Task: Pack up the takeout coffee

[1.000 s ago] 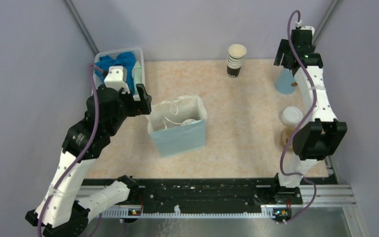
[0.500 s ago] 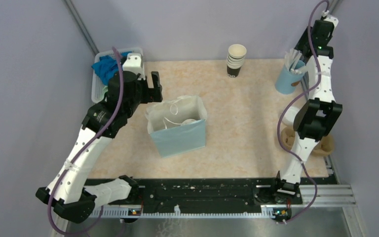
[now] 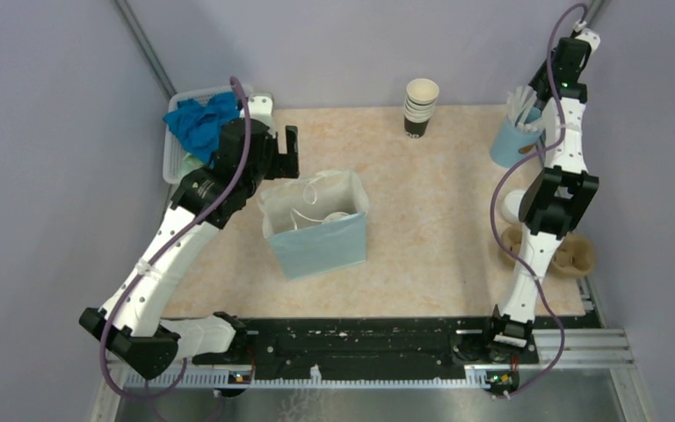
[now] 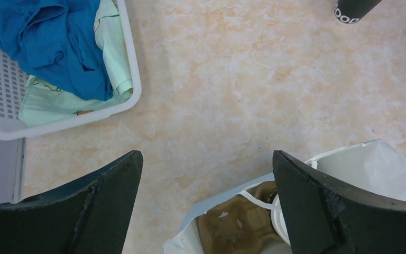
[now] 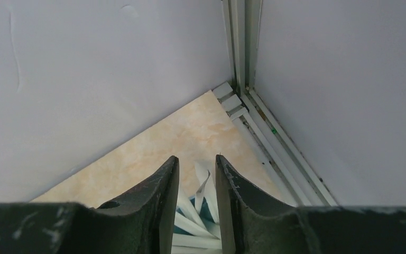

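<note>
The takeout coffee [image 3: 336,216] stands inside the light blue paper bag [image 3: 321,246] in a brown cardboard carrier [image 4: 238,225]. Only its white lid [image 4: 276,219] shows, partly behind my finger in the left wrist view. My left gripper [image 3: 264,151] [image 4: 206,154] hangs wide open and empty above the bag's far left corner. My right gripper [image 3: 540,88] [image 5: 196,159] is up in the far right corner, pointing down at a blue cup of white wrapped straws [image 3: 514,136]. Its jaws stand a narrow gap apart, with straw tips [image 5: 203,185] showing in the gap.
A white basket [image 3: 174,163] [image 4: 74,120] holding blue cloth [image 3: 200,121] sits far left. A stack of lidless cups [image 3: 421,105] stands at the back. Near the right edge are a loose white lid [image 3: 511,207] and brown carriers [image 3: 576,255]. Walls close in on three sides.
My left gripper has shifted a little right and back, near the bag's far corner. The right arm moved into the far corner above the straws and its jaws narrowed.
</note>
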`<act>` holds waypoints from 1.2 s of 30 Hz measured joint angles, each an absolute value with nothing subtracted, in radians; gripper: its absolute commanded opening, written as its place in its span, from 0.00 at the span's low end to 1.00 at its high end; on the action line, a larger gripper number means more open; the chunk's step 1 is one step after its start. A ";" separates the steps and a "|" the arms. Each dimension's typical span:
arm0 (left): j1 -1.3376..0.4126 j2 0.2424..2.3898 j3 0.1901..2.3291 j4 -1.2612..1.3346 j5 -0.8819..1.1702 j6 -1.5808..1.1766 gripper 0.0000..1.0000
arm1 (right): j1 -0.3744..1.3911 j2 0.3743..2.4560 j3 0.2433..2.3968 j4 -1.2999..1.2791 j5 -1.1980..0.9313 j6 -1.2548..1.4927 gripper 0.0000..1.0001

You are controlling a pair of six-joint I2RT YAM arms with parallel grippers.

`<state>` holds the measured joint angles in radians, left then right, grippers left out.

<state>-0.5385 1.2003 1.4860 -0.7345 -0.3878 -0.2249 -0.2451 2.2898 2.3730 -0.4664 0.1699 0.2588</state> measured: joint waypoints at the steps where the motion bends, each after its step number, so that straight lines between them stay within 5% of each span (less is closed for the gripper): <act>1: -0.538 1.212 1.487 -0.733 -0.388 -0.217 0.98 | -0.245 2.300 2.379 -0.467 0.170 0.264 0.30; 10: -0.529 1.253 1.533 -0.731 -0.397 -0.175 0.98 | -0.245 2.336 2.404 -0.453 0.186 0.273 0.01; 22: -0.519 1.232 1.598 -0.757 -0.367 -0.153 0.98 | -0.245 2.273 2.467 -0.498 0.227 0.265 0.00; 31: -0.518 0.979 1.536 -0.782 -0.329 -0.171 0.98 | -0.171 1.815 2.296 -0.529 0.133 0.193 0.00; 36: -0.518 0.917 1.536 -0.781 -0.307 -0.191 0.98 | -0.062 1.460 2.061 -0.452 -0.144 0.278 0.00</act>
